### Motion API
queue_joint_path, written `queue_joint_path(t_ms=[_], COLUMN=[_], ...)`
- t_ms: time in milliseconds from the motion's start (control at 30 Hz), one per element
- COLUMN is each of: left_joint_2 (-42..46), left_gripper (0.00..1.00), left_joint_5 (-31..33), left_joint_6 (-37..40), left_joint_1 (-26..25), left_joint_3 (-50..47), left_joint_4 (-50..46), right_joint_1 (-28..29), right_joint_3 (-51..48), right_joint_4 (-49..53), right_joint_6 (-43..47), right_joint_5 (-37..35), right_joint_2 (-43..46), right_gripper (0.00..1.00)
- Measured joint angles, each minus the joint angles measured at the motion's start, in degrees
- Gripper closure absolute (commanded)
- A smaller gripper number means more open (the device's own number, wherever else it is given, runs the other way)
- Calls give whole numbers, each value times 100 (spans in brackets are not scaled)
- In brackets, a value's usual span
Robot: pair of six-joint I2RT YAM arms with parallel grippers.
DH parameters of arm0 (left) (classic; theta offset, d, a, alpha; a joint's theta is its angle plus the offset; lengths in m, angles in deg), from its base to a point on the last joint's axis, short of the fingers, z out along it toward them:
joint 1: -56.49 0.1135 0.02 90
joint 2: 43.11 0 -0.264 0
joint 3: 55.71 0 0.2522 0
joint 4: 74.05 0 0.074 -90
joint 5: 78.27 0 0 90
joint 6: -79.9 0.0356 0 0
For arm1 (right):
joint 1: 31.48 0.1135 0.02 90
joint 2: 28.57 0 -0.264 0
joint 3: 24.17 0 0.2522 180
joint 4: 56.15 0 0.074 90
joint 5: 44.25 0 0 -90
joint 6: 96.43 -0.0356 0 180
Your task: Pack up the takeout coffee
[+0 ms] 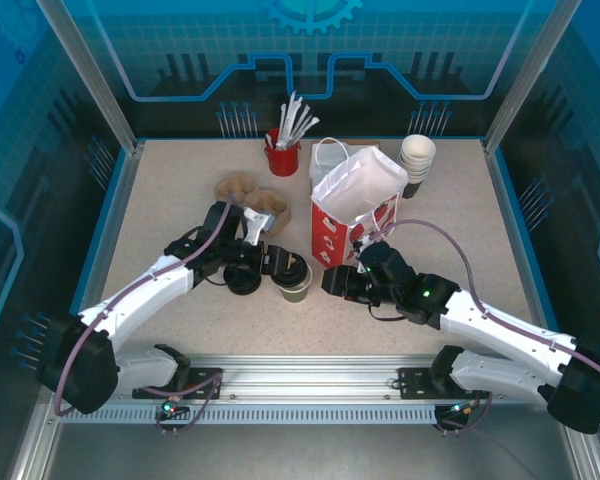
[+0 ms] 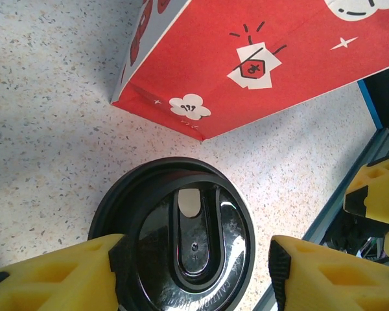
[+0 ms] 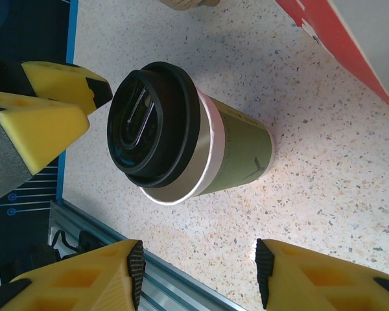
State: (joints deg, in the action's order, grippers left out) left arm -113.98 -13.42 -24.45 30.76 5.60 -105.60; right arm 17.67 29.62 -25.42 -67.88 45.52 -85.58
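Speckled table point(image 1: 170, 205); takeout coffee point(image 2: 194, 240), cup mostly beneath its crooked lid point(image 3: 152, 123).

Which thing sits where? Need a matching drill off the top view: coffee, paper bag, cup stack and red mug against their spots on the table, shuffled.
Things:
1. takeout coffee
2. paper bag
3. stack of cups
4. red mug

Places:
A. back right
B. back centre
C. front centre
D. middle, top open

Pairs: 1-C, 2-D, 3-A, 4-B
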Motion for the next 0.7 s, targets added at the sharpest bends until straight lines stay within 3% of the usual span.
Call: queue_joint_path(t_ms=[700], left_joint_2=[-26], left_gripper=[40], left_joint_5=[-20], left_joint_6=[94], left_joint_1=[-535], left_joint_3=[0], left_joint_4=[13], right_joint_1=[0], right_joint_3=[-164], right_joint_4=[46], right_joint_6=[-4], right_joint_5=[-94], right_joint_2=[227], right_gripper=[48])
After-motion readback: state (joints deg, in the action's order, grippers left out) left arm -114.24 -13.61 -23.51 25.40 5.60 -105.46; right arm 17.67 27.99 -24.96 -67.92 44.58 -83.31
